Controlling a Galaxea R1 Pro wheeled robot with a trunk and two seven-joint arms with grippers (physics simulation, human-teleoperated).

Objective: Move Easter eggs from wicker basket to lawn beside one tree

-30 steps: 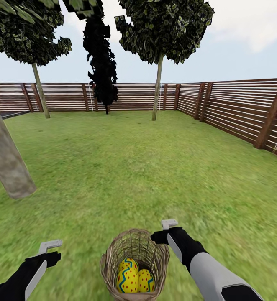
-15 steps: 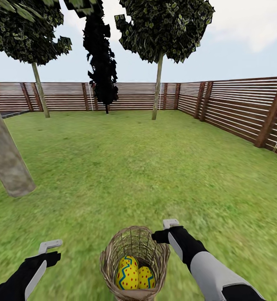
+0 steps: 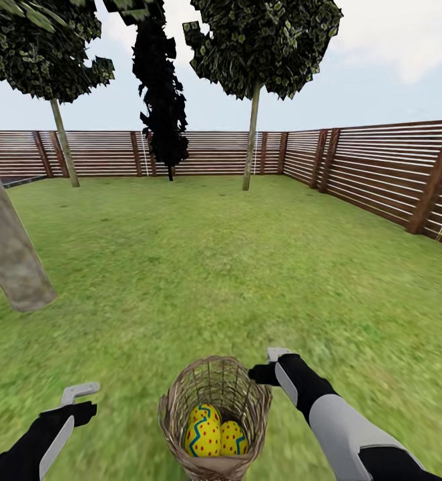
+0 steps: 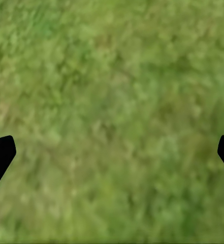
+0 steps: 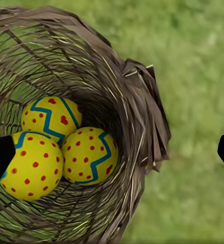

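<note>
Fingers of right gripper (image 3: 276,353) spread, empty, over rim of brown open-weave wicker basket (image 3: 215,384); shift slightly outward, clear of yellow red-dotted eggs (image 5: 89,155). Left gripper (image 3: 79,391) fingers spread, idle.

Rough woven wicker basket (image 5: 127,101)

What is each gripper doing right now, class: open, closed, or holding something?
Left gripper: open, empty, over the lawn.
Right gripper: open, empty, beside the wicker basket.
</note>
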